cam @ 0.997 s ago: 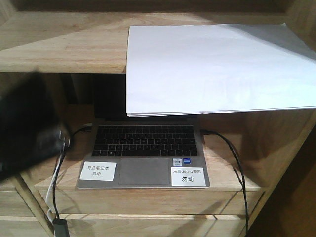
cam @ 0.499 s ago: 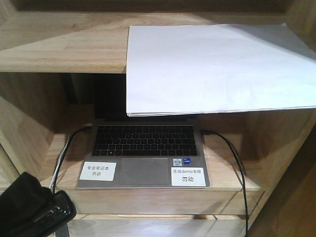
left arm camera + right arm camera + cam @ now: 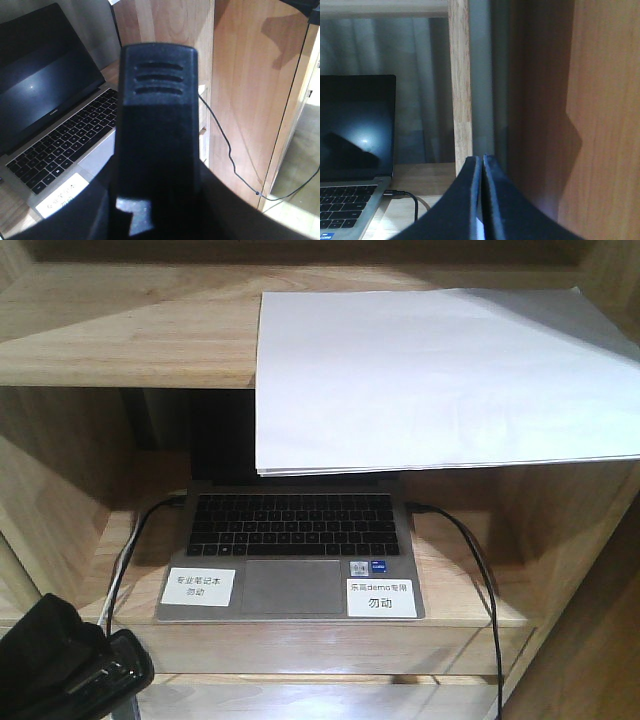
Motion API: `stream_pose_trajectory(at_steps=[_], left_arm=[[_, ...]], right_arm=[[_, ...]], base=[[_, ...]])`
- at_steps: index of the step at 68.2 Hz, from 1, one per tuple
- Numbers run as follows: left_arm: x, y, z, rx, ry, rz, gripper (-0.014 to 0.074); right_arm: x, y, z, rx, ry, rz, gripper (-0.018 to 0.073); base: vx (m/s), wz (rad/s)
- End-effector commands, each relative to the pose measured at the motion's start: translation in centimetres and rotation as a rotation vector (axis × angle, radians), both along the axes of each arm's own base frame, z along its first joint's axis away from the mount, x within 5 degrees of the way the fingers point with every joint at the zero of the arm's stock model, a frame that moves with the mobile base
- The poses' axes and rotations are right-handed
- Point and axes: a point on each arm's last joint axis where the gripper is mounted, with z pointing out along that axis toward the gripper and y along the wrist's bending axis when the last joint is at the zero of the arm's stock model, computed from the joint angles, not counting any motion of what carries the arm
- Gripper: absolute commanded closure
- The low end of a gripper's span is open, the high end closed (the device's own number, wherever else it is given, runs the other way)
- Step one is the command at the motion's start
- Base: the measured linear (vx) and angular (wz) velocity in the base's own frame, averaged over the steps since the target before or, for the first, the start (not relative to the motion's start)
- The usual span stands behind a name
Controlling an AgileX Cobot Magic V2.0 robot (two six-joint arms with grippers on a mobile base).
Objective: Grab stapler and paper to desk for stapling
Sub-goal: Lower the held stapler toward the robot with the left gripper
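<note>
Wooden shelf unit [image 3: 120,330] carries the paper [image 3: 430,380] on top, overhanging a laptop [image 3: 290,550]. Left end effector [image 3: 75,660] clamps the black stapler [image 3: 156,115]; right end effector [image 3: 482,200] is pressed closed.

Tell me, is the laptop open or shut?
Open. The laptop shows its keyboard in the front view, and in the left wrist view its dark screen stands up behind the keys.
</note>
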Motion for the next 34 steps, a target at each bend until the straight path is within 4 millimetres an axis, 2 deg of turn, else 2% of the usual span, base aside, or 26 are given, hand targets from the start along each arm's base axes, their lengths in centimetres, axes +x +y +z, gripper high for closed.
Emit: stream_pose_trajectory(at_steps=[1, 34], left_arm=[[0.32, 0.02, 1.71, -0.104, -0.055, 0.044, 0.0603], [0.32, 0.02, 1.71, -0.104, -0.055, 0.044, 0.0603]], right_arm=[[-0.13, 0.02, 0.56, -0.021, -0.078, -0.003, 0.0569], [-0.13, 0.02, 0.56, -0.021, -0.078, -0.003, 0.0569]], base=[[0.0, 0.0], [0.0, 0.0]])
